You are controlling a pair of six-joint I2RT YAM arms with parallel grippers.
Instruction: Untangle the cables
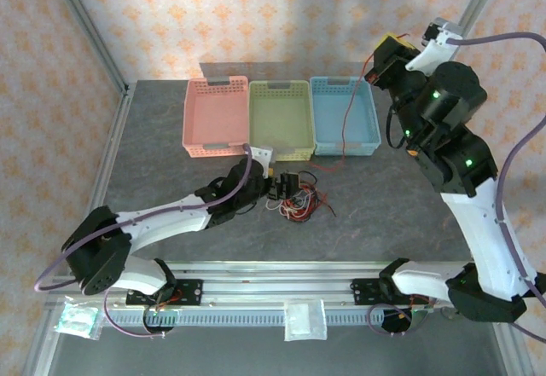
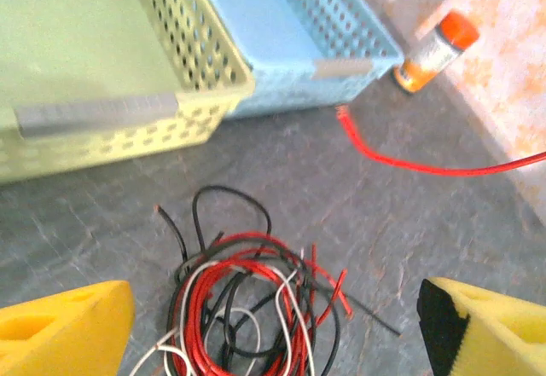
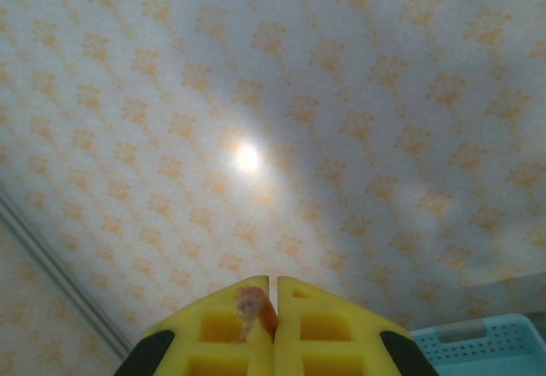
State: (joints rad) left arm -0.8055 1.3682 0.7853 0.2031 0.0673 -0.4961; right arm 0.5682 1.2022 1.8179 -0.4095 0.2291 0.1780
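**Yellow fingers (image 2: 60, 325) spread over the tangle, one red strand held high**

Left gripper (image 2: 273, 329) hovers with jaws wide apart above the tangle of cables (image 2: 247, 308), red, black and white, lying near the front left corner of the blue basket (image 2: 281, 43). It looks ready to take hold. Right gripper (image 3: 273, 308), high above that basket, has its jaws pressed together on the red cable (image 1: 348, 120), probably to draw it clear. Its wrist view gives the pinch close up. The overhead view gives the strand's drop past the basket's front wall.
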